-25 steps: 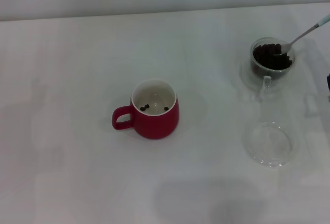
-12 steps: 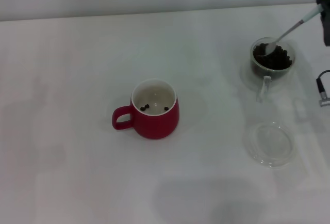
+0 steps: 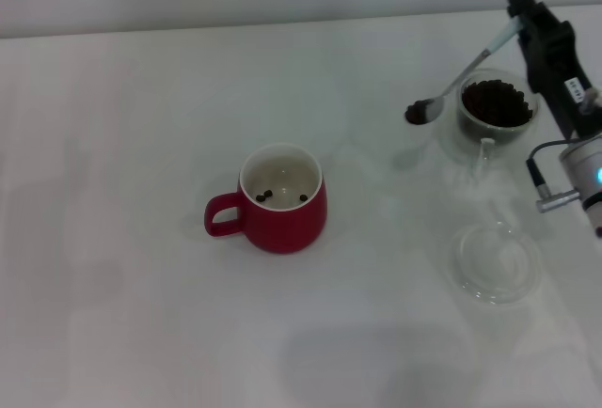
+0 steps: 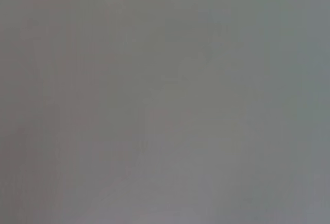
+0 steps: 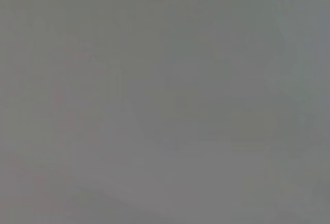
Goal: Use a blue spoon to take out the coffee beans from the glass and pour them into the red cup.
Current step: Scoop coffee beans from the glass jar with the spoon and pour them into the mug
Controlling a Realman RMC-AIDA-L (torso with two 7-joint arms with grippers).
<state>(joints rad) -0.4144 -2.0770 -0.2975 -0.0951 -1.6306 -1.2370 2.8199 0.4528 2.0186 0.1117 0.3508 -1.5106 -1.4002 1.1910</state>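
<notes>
Right gripper [image 3: 520, 15] clamped on blue spoon [image 3: 461, 77] handle, bowl loaded with coffee beans [image 3: 415, 114] just left of the glass [image 3: 495, 109]; red cup [image 3: 282, 201] well apart

Black right arm [image 3: 550, 46], silver wrist, blue light.

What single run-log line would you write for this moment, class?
phase: carry scoop | right gripper: holds blue spoon, loaded with coffee beans, just outside glass | red cup: few beans inside | left gripper: unseen
</notes>
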